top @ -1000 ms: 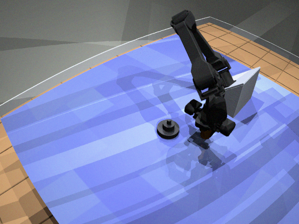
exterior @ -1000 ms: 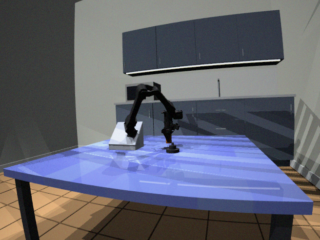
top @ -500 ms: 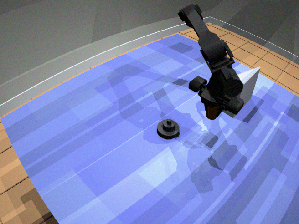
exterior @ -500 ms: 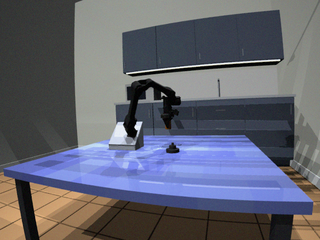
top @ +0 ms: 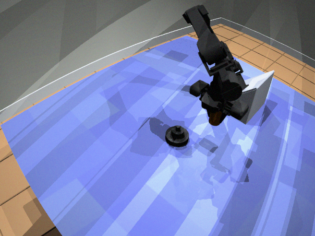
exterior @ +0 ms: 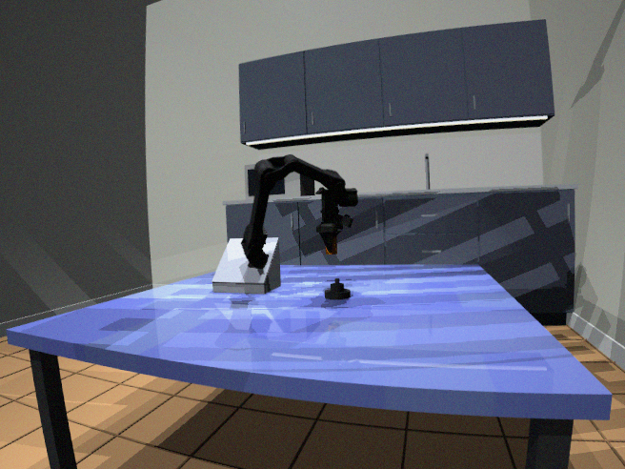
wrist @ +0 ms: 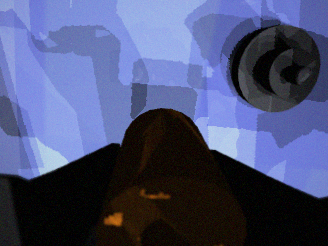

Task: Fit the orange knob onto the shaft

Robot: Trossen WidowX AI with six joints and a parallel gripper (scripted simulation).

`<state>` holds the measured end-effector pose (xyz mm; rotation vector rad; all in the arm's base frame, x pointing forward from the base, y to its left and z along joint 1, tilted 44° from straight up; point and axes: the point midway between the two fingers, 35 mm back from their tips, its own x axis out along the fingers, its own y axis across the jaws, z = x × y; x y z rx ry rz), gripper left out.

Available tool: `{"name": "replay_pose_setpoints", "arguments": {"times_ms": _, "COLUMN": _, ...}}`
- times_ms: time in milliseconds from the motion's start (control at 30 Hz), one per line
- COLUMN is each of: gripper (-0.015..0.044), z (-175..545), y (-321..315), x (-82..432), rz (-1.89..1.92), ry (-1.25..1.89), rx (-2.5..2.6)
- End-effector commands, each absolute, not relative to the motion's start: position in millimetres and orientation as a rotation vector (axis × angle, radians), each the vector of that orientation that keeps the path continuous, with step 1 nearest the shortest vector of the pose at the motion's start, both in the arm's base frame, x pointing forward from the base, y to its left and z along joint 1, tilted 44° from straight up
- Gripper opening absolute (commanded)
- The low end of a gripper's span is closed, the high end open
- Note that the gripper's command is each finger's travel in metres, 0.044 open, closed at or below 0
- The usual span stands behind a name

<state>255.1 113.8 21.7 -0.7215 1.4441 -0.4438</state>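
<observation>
above the blue table: orange knob, raised
gripper: clamped on knob
round pedestal: on table, apart from knob
shaft: bare

A glossy blue table is spreading across the lower part of the exterior frame, standing on dark legs. A pale wedge-shaped block with a sloping face is sitting on it, left of centre. Slate-blue wall cabinets are hanging at the upper right, a bright strip glowing beneath them. Orange-tan floor tiles are showing below.
</observation>
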Motion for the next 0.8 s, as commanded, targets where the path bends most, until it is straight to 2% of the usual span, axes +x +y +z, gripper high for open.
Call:
{"name": "replay_pose_setpoints", "arguments": {"times_ms": 0, "gripper": 0.0, "z": 26.8, "y": 108.0, "x": 262.3, "rz": -0.433, "ry": 1.435, "rx": -0.721}}
{"name": "replay_pose_setpoints", "arguments": {"times_ms": 767, "gripper": 0.0, "z": 51.0, "y": 52.9, "x": 297.6, "rz": -0.435, "ry": 1.429, "rx": -0.723}}
